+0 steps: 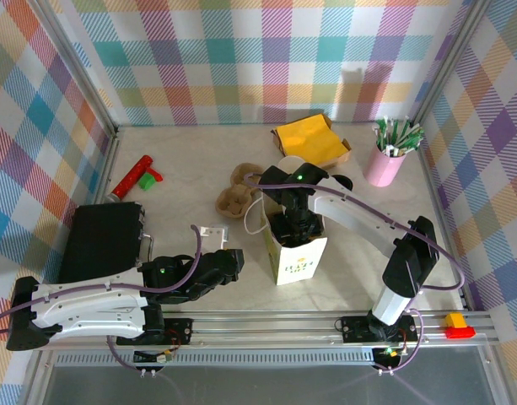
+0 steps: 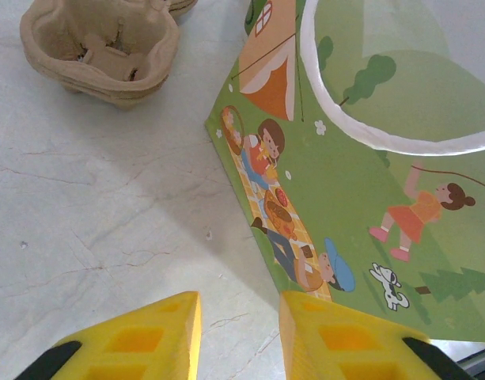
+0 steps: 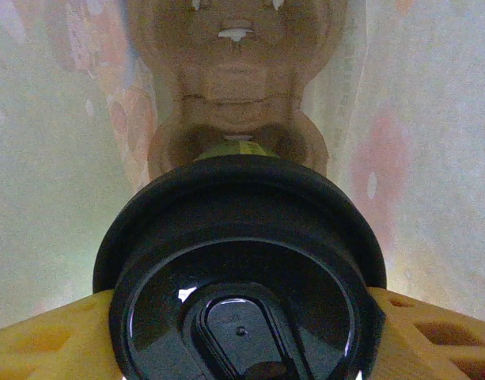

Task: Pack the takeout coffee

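The bag (image 1: 297, 261) stands upright and open at the centre of the worktop (image 1: 191, 156). The right arm reaches in from 4 o'clock and drops its pincer (image 1: 293, 226) through the bag's mouth. In the right wrist view that pincer (image 3: 242, 336) is closed about the cup (image 3: 238, 149), with a yellow finger (image 3: 36, 336) pressed at either side just under the black lid (image 3: 242, 261). The lid is seated on the cup, and only a sliver of the cup's green shows past the lid's rim. The cup hangs inside the bag, above a brown pulp carrier (image 3: 238, 79) lying at the bottom. Whether cup and carrier touch I cannot tell.

The left pincer (image 1: 233, 261) hovers well above the worktop at 9 o'clock of the bag, just beside it. In the left wrist view its pincer (image 2: 240, 309) stands partly open with only bare worktop in the gap, and the bag's picnic-printed side (image 2: 361, 214) lies at its 2 o'clock.

More pulp carriers (image 1: 235, 192) lie at 11 o'clock of the bag. A pink cup of sticks (image 1: 386, 160) stands at 2 o'clock, near the right wall. A yellow packet (image 1: 311, 139) lies at 12 o'clock, and a red tube (image 1: 133, 177) lies at 10 o'clock.
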Robot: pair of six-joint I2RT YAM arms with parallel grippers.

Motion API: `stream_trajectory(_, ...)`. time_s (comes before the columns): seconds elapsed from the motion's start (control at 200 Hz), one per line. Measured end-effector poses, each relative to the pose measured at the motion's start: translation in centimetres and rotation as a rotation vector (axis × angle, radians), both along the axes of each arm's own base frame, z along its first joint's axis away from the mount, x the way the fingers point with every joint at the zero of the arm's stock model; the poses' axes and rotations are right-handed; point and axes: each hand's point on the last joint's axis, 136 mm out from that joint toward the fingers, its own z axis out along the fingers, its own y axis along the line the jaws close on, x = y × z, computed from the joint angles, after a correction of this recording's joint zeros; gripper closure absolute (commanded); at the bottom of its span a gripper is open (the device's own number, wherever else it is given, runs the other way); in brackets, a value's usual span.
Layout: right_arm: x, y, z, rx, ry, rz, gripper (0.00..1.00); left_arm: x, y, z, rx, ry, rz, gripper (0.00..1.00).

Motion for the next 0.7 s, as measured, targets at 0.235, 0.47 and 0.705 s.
stream_trajectory(0.235, 0.00, 0.00, 0.00, 0.000, 0.000, 0.000, 0.54, 0.01, -0.02, -0.05, 0.002, 0.000, 0.000, 0.68)
stream_trajectory(0.47, 0.00, 0.00, 0.00, 0.000, 0.000, 0.001, 0.54, 0.03, -0.09, -0.30, 0.012, 0.003, 0.000, 0.68)
stream_trajectory(0.705, -0.01, -0.01, 0.00, 0.000, 0.000, 0.008, 0.54, 0.04, -0.12, -0.42, 0.018, 0.003, -0.002, 0.68)
